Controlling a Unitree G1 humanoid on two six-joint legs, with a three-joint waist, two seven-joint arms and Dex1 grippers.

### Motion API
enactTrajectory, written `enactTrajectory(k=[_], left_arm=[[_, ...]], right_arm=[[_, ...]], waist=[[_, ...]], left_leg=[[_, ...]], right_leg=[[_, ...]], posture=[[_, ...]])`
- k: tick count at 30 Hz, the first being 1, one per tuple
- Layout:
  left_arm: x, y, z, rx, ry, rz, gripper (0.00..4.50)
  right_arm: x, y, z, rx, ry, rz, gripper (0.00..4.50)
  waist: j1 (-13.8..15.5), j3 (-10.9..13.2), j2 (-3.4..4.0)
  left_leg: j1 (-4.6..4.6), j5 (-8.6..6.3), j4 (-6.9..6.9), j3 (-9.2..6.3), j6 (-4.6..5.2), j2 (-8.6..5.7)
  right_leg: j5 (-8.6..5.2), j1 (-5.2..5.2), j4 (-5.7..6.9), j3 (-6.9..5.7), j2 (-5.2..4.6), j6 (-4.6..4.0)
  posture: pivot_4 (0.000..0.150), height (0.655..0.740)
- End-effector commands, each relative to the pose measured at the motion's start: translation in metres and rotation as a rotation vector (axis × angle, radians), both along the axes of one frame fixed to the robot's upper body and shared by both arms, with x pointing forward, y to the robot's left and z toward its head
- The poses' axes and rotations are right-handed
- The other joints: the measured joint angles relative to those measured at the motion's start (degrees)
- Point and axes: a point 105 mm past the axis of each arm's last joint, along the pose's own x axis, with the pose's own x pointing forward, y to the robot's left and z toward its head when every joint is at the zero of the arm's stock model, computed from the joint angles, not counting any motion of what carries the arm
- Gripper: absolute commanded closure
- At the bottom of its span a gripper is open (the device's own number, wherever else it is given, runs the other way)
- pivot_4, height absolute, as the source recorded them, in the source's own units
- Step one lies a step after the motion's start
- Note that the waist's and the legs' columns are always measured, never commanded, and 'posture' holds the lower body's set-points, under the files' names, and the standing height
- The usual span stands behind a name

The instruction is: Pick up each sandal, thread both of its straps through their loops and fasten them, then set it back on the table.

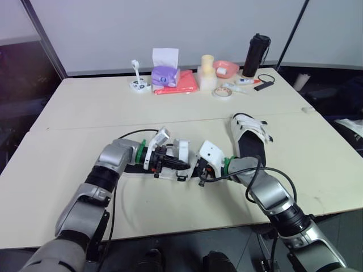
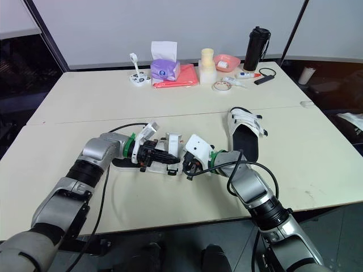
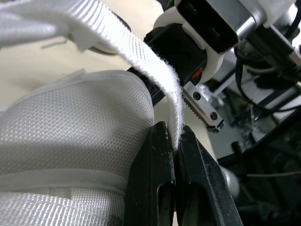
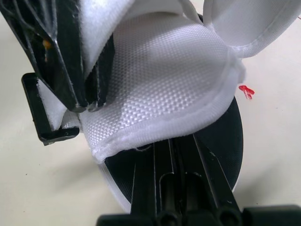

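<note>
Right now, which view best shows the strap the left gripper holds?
Left wrist view: the strap runs down into the shut left gripper, its fuzzy edge plain. The eye views show the sandal small, its strap hard to make out. The right wrist view shows the sandal's padded upper instead.

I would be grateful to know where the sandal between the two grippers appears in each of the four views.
Left eye view: sandal at centre, a little in front of the table's seam.
Right eye view: same spot, slightly left of centre.
Left wrist view: its white mesh upper, its strap pinched by the left gripper.
Right wrist view: mesh upper over the black sole.
Shared landmark: the cream table.
</note>
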Motion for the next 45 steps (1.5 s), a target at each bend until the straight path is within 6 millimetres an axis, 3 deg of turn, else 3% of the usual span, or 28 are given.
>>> enactTrajectory(k=[1, 13, 16, 22, 34, 39, 45], left_arm=[[0.001, 0.005, -0.013, 0.040, -0.020, 0.016, 4.47], [-0.005, 0.014, -0.026, 0.107, -0.102, -0.041, 4.47], [-0.003, 0.016, -0.027, 0.115, -0.123, -0.028, 3.64], [-0.015, 0.027, -0.019, 0.119, -0.150, -0.071, 0.78], [-0.050, 0.068, 0.011, 0.101, -0.150, -0.040, 0.78], [-0.060, 0.062, -0.001, 0.089, -0.151, 0.004, 0.78], [-0.054, 0.042, -0.023, 0.058, -0.207, 0.116, 0.78]], right_arm=[[-0.003, 0.002, -0.002, -0.007, 0.007, 0.008, 4.50], [-0.003, 0.002, -0.002, -0.009, 0.006, 0.010, 4.50], [-0.002, 0.002, -0.002, -0.008, 0.006, 0.011, 4.50], [-0.002, 0.003, -0.002, -0.008, 0.005, 0.013, 4.50], [-0.001, 0.005, -0.002, -0.005, 0.005, 0.024, 4.50], [0.000, 0.006, -0.003, -0.005, 0.004, 0.030, 4.50], [-0.001, 0.007, -0.002, -0.005, 0.003, 0.035, 4.50]], waist=[[0.0, 0.0, 0.00], [0.0, 0.0, 0.01], [0.0, 0.0, 0.01], [-0.1, 0.0, 0.01], [0.0, 0.0, 0.05], [-0.1, 0.0, 0.09], [0.0, 0.0, 0.08]], left_leg=[[0.00, 0.00, 0.00, 0.00, 0.00, 0.00], [0.01, 0.00, -0.01, 0.00, 0.00, 0.00], [0.01, 0.00, -0.01, -0.01, 0.00, 0.00], [0.04, 0.00, -0.02, -0.01, 0.00, 0.01], [0.06, 0.00, -0.10, -0.02, 0.00, 0.06], [0.08, 0.00, -0.14, -0.02, 0.00, 0.09], [0.08, 0.00, -0.13, -0.03, 0.00, 0.09]], right_leg=[[0.00, 0.00, 0.00, 0.00, 0.00, 0.00], [0.00, 0.00, 0.01, 0.00, 0.00, 0.00], [0.00, 0.00, 0.01, -0.01, 0.00, 0.00], [0.00, 0.01, 0.02, 0.00, 0.00, 0.00], [0.00, -0.01, 0.00, 0.04, 0.02, -0.01], [0.00, -0.02, -0.02, 0.07, 0.01, -0.01], [0.00, -0.02, -0.01, 0.08, 0.01, -0.02]], posture=[[0.150, 0.7400], [0.150, 0.7400], [0.150, 0.7400], [0.150, 0.7400], [0.150, 0.7400], [0.150, 0.7400], [0.150, 0.7400]])
